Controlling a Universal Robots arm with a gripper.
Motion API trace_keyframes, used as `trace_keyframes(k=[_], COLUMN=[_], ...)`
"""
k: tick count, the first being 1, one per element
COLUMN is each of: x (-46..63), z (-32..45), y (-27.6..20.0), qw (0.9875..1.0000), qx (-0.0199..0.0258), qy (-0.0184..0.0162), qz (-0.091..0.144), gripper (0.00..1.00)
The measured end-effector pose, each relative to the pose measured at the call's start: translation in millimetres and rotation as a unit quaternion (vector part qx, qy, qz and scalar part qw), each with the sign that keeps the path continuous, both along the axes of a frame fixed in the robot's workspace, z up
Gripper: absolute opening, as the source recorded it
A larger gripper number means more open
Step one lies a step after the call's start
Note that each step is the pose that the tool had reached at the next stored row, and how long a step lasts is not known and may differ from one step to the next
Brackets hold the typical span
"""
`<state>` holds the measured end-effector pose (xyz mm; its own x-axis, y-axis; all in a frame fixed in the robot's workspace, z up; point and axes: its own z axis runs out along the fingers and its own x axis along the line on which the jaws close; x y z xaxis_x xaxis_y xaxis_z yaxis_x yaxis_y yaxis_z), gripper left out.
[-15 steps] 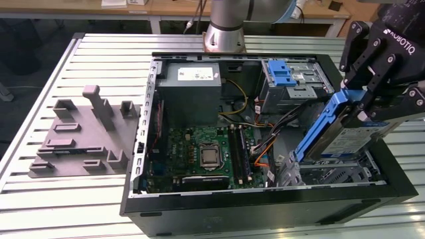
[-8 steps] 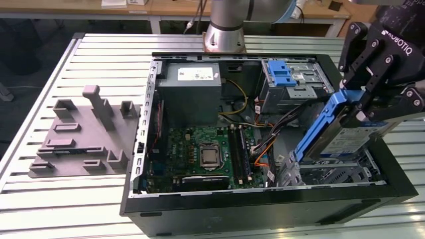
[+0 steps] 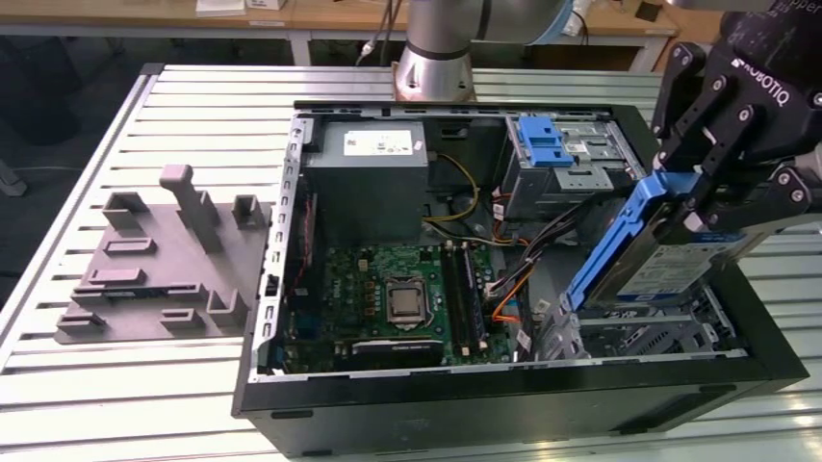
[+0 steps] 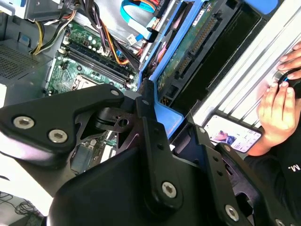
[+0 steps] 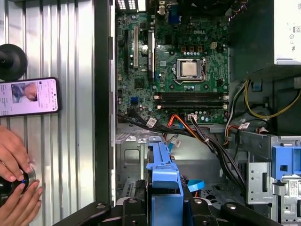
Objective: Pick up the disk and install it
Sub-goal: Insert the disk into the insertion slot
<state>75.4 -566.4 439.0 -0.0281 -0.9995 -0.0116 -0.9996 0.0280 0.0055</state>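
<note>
Pincer (image 3: 687, 204) on tilted disk (image 3: 661, 269) (cables (image 3: 540, 241) near)

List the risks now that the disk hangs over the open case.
The disk sits tilted between the fingers, so it may jam against the drive bay. The loose cables beside that bay could get snagged or pinched. A person's hand rests on the table near the case, possibly within the arm's sweep.

The exterior view looked down at a slant on the whole open computer case (image 3: 514, 383). Both wrist views sat close above it, facing inside, and shared the motherboard (image 5: 169, 61), a phone (image 5: 28, 96) and a person's hand (image 5: 11, 150).
</note>
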Motion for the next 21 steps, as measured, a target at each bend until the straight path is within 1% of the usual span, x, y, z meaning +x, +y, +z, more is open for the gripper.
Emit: trace_keyframes(k=[13, 21], x=[0.0, 0.7], z=[-8.9, -14.4], y=[0.0, 0.0], qw=[1.0, 1.0], qx=[-0.0001, -0.0001], qy=[0.0, 0.0], qz=[-0.001, -0.009], gripper=[0.36, 0.36])
